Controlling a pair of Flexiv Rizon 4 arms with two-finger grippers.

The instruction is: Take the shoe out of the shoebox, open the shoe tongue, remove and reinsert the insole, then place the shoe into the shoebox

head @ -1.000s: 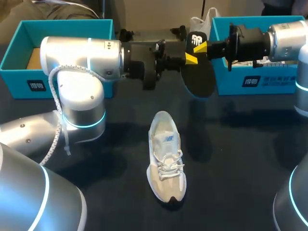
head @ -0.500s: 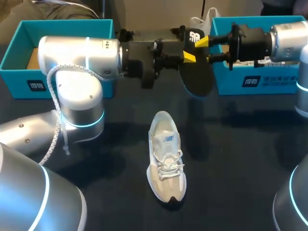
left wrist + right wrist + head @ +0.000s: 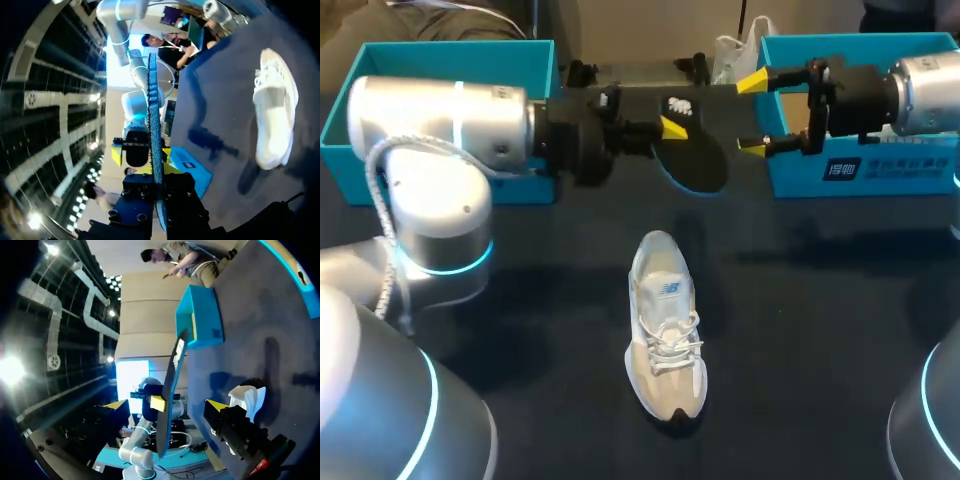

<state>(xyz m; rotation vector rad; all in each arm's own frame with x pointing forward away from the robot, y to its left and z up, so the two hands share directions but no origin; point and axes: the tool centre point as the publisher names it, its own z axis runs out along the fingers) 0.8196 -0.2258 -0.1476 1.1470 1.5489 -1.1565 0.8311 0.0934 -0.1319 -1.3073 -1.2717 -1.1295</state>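
insole up in the air, sneaker parked on the worktop

left jaws pinch the black insole by one end, with the free end sticking out toward the right jaws. i'd guess that's so it can slide back in. right jaws are spread wide beside it, gripping nothing. sneaker lies laces up, well outside the teal shoebox.

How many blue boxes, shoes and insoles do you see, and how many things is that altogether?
Blue boxes: 2
Shoes: 1
Insoles: 1
Total: 4
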